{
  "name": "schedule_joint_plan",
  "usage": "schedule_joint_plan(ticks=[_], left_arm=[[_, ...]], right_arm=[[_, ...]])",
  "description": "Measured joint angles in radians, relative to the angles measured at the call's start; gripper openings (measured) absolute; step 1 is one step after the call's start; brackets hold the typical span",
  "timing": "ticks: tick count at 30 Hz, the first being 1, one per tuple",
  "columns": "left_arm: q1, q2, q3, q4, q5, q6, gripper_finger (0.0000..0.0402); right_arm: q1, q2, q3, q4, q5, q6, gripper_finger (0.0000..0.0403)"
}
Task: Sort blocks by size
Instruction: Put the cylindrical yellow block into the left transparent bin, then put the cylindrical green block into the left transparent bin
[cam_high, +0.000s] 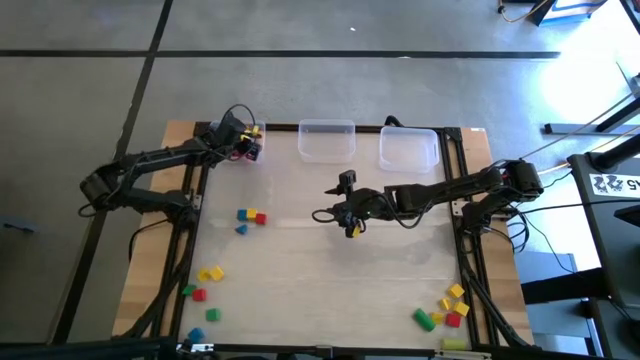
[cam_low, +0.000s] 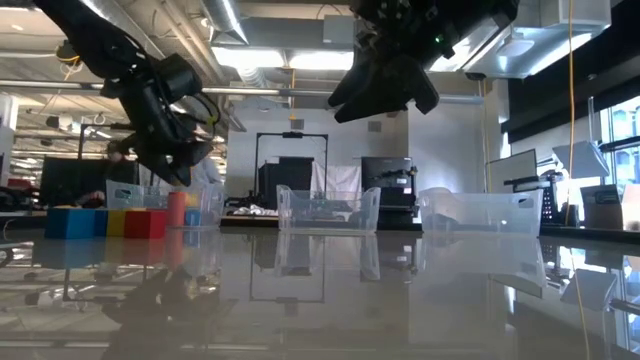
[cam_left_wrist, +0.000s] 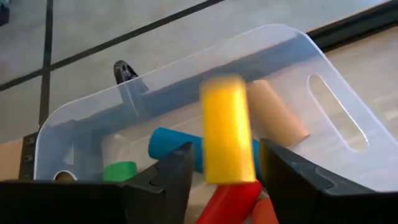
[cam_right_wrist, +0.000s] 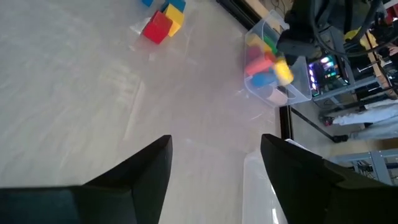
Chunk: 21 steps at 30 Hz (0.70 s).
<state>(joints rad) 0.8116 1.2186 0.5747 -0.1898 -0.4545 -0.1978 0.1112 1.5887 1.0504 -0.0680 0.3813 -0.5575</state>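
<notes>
High view: the left gripper (cam_high: 248, 140) is hanging over the far-left bin (cam_high: 252, 152); loose blocks (cam_high: 251, 217) are lying in three clusters on the table (cam_high: 300, 290), so most sorting is waiting. The right gripper (cam_high: 350, 226) is hovering mid-table.
Low view: two clear bins (cam_low: 328, 210) are looking empty; office room behind.
Left wrist view: a yellow cylinder (cam_left_wrist: 227, 129) is showing blurred between the open fingers (cam_left_wrist: 163, 180), seemingly dropping onto cylinders beneath.
Right wrist view: fingers (cam_right_wrist: 140, 171) are spread wide, holding nothing; glossy tabletop ahead.
</notes>
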Motion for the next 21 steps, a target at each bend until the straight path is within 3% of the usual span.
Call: schedule_joint_plan(ticks=[6,10,15,21], left_arm=[[-0.027,-0.059,0.011,-0.043,0.048,0.0,0.0216],[-0.099,-0.133,0.011,-0.081,0.106,0.002,0.0218],[-0.261,-0.225,0.011,-0.092,0.236,-0.039,0.0219],[-0.514,-0.269,0.012,-0.084,0.251,-0.138,0.0219]], right_arm=[[0.0,-0.001,0.0,0.01,-0.001,-0.002,0.025],[0.016,-0.032,0.02,-0.076,-0.023,0.006,0.025],[0.099,-0.081,0.086,-0.293,-0.035,0.059,0.025],[0.224,-0.096,0.16,-0.557,-0.035,0.223,0.025]])
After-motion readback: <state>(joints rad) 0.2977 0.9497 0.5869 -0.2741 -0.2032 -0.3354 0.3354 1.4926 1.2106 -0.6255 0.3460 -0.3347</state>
